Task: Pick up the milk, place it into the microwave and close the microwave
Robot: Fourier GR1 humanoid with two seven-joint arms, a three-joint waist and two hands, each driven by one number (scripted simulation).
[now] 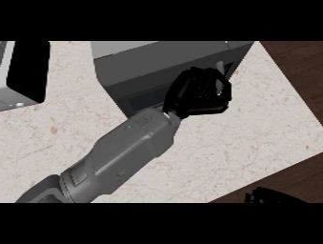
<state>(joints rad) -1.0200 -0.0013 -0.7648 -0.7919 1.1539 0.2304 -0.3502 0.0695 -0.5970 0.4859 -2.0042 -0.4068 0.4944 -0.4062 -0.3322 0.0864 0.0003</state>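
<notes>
One robot hand, the left [199,93], sits at the front of the microwave [156,62] on the bench [262,124], probably to close it. Whether it grips anything, I cannot tell. The milk is unseen, likely inside.

Microwave [156,66] and grey appliance [16,71] block the counter's [262,133] back; its right lies open.

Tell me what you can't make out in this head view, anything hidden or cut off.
The milk: not seen in the head view; whether the left robot hand hides it or it sits inside the microwave cannot be told.
Microwave door: the robot hand and forearm cover the front; open or closed is unclear.
The right robot hand: cut off by the lower edge.
The appliance at top left: cut off by the left edge; kind unclear.
</notes>
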